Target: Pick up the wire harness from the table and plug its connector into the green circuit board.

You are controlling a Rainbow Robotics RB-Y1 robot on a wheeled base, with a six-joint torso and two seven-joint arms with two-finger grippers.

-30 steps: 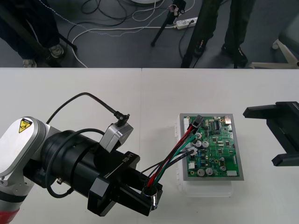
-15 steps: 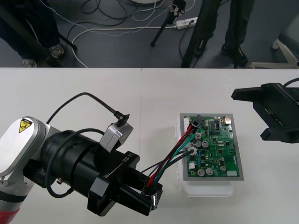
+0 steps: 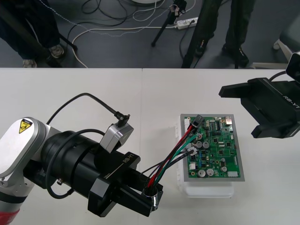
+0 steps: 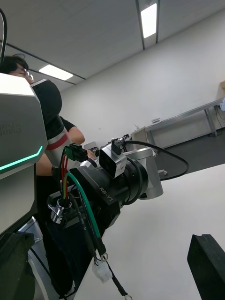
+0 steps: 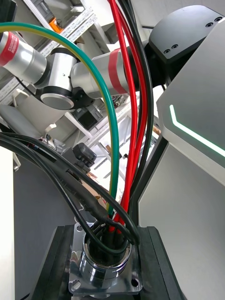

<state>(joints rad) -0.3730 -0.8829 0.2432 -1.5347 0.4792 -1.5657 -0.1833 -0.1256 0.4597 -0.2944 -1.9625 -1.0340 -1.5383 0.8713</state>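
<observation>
Holds the left gripper [image 3: 152, 198] off the near left corner and the right gripper [image 3: 236, 112], fingers wide apart, at the far right of the green circuit board [image 3: 226, 157], with the left one clamped on the wire harness [image 3: 176, 150] at its metal socket [image 3: 151, 192] and the black plug [image 3: 197, 122] above the board's far left corner.

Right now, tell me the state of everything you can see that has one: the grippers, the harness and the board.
circuit board: flat on its white base.
socket: clamped in the left gripper, wires rising from it.
plug: held above the board's far-left corner, apparently not seated.
left gripper: shut on the socket, by the board's near-left corner.
right gripper: open, hovering off the board's far-right side.
</observation>
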